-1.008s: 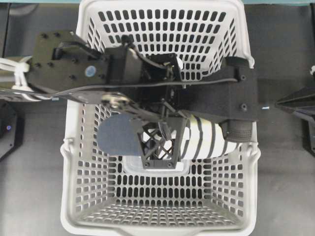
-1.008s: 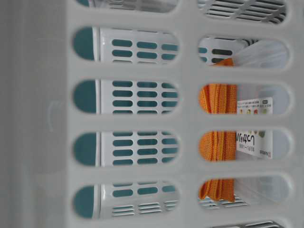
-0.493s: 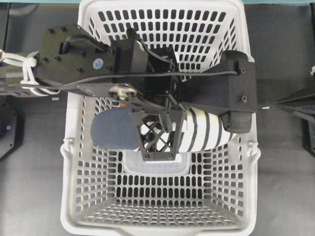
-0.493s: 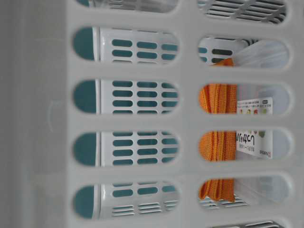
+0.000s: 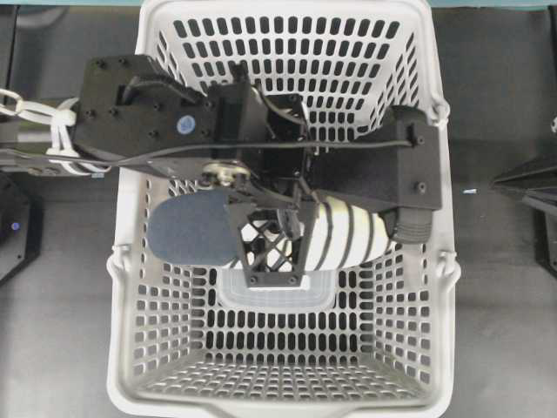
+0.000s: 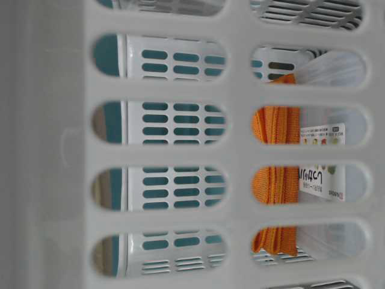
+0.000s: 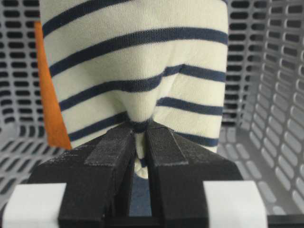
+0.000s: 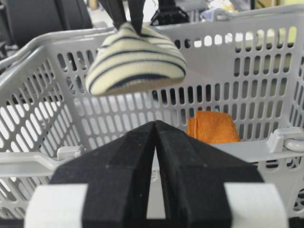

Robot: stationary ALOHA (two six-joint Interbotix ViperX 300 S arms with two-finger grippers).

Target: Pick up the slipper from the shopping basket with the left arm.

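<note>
The left gripper (image 7: 138,137) pinches the slipper (image 5: 261,231) — hanging above the shopping basket (image 5: 148,348); the right gripper (image 8: 156,128) is closed, empty.

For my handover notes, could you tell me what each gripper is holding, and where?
The left gripper pinches the slipper by a fold of its striped fabric; the right gripper holds nothing.

Slotted grey basket wall (image 6: 240,150) fills view; folded orange cloth (image 6: 275,180) and labelled packet (image 6: 323,174) behind slots.
</note>
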